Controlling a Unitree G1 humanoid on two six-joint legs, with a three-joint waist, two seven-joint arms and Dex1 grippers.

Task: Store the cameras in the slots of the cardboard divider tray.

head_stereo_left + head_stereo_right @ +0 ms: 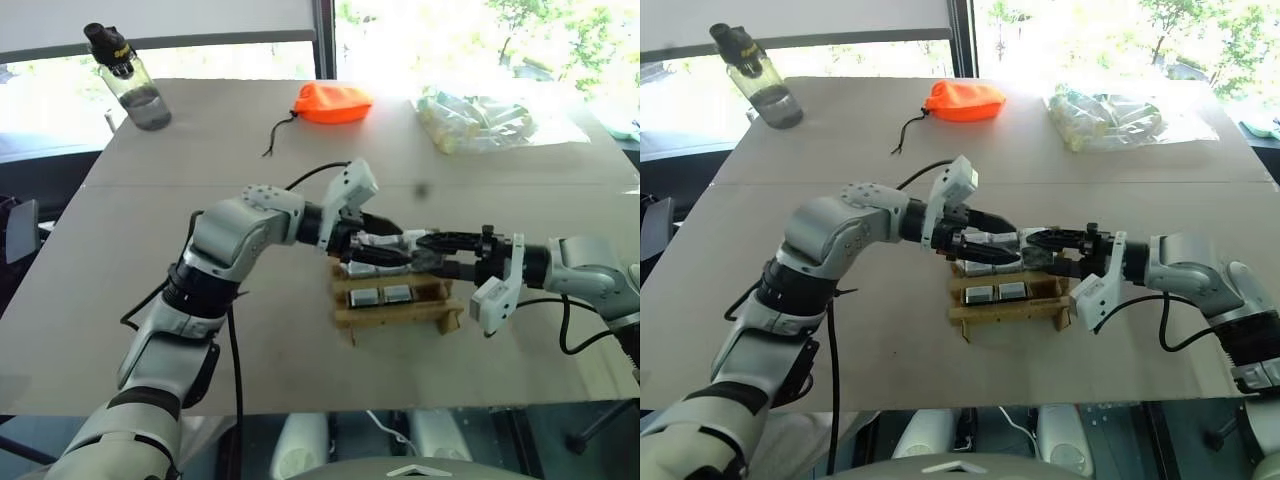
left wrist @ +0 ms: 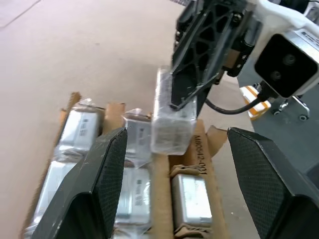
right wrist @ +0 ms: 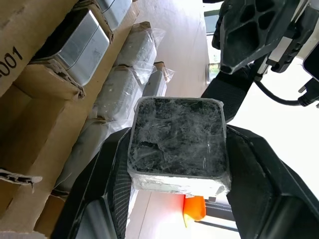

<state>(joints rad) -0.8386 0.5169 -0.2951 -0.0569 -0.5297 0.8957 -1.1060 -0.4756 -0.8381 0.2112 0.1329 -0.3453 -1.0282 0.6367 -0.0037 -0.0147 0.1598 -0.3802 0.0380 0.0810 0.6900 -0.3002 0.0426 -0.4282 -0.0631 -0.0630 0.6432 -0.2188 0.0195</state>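
- Near the table's centre, a little toward 4 o'clock, sits the cardboard divider tray, well in from every table edge; bare tabletop lies open around it, widest toward 9 o'clock.
- Cameras wrapped in clear film already fill several slots, two showing side by side in the row nearest the robot.
- Right gripper reaches in from 3 o'clock, its two fingers clamped on the sides of one wrapped camera, held just above the tray's far rows.
- Left gripper comes from 9 o'clock with its jaws spread wide and nothing between them; they flank that held camera without touching it.
- Both grippers meet tip to tip over the tray, so room above it is tight.
- Far edge, 12 o'clock: orange pouch; 1 o'clock: clear plastic bag of pale tubes; 10 o'clock corner: bottle. All stand well apart from the tray.
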